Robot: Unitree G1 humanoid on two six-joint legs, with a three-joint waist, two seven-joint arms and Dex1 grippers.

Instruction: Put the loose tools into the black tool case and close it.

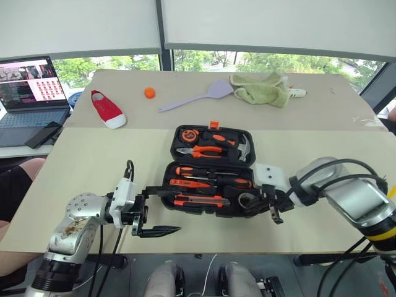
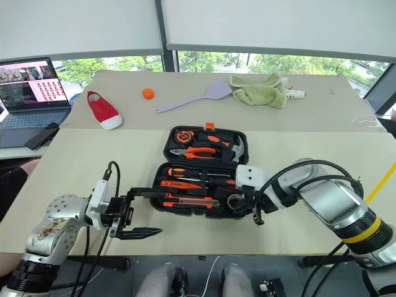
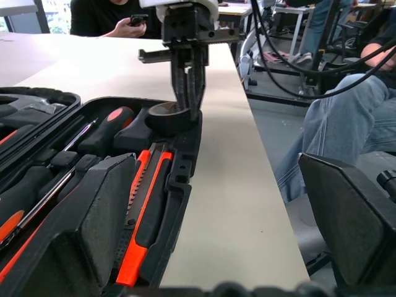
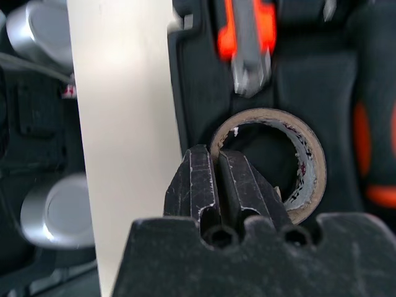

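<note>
The right pincer (image 1: 273, 209) hides part of the tape roll (image 4: 291, 162); its fingers are pressed together on the roll's wall. No writing on the tools can be read. The black tool case (image 1: 210, 170) lies open in the middle of the table (image 1: 93, 167), with screwdrivers (image 1: 204, 172) and utility knife (image 1: 198, 200) in its slots. The left pincer (image 1: 154, 210), lower left, is spread wide, holding nothing.

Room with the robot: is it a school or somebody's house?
Probably neither: it looks like an office or lab. There are big plain tables by tall windows with roller blinds, an open laptop at the side, and people sitting around.
</note>
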